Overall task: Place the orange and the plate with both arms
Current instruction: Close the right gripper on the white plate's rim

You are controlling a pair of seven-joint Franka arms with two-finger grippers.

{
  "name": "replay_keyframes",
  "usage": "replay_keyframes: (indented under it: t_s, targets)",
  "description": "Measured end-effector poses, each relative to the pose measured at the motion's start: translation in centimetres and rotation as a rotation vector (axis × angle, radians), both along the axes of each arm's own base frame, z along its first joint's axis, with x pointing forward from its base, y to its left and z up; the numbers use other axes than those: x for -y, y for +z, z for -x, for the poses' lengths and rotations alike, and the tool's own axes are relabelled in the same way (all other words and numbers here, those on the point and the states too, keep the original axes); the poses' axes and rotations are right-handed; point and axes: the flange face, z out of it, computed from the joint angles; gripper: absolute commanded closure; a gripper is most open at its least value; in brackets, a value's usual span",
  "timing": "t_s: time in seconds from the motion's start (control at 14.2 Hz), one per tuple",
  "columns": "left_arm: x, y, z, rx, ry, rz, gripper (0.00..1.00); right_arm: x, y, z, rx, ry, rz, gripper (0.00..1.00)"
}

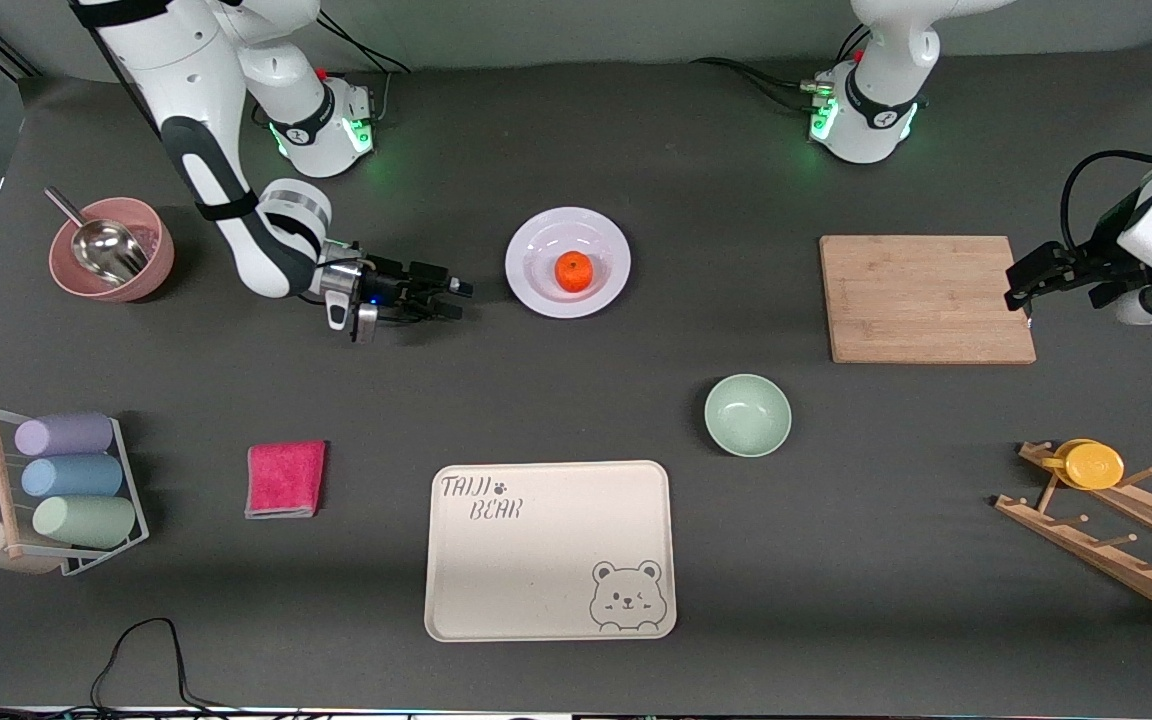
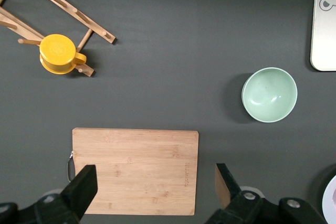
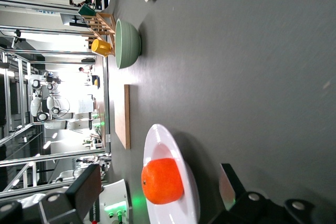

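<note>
On the counter (image 1: 576,400): orange (image 1: 573,271) sits in plate (image 1: 568,262), so both travel together.
Right tool (image 1: 456,298): released, low beside the plate's rim, lined up.
Left tool (image 1: 1020,296): released, I wait over cutting board (image 1: 926,298).

Both arms are glossy white with black joint bands. Their bases glow green, with black cables attached. Each tool, right (image 1: 456,298) and left (image 1: 1020,292), is black.

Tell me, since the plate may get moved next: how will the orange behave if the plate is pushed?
The orange is round and sits loose in the plate's shallow well, so it will likely roll. The raised rim should probably contain it. The right claw is open beside the plate.
</note>
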Motion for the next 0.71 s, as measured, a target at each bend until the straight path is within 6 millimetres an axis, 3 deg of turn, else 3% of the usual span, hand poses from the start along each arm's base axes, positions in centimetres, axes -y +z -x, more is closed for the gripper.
replay_keyframes:
  t_s: [0.57,0.64,0.71]
  targets:
    - [0.4,-0.4,0.4,-0.007,-0.008,-0.002,0.00,-1.8,-1.7,3.5,-0.129,0.013,-0.004,0.00]
    - [0.4,-0.4,0.4,-0.007,-0.008,-0.003,0.00,-2.0,-2.0,3.8,-0.139,0.009,-0.006,0.02]
    - [0.4,-0.4,0.5,-0.007,-0.008,-0.003,0.00,-2.3,-2.2,4.1,-0.148,0.008,-0.009,0.16]
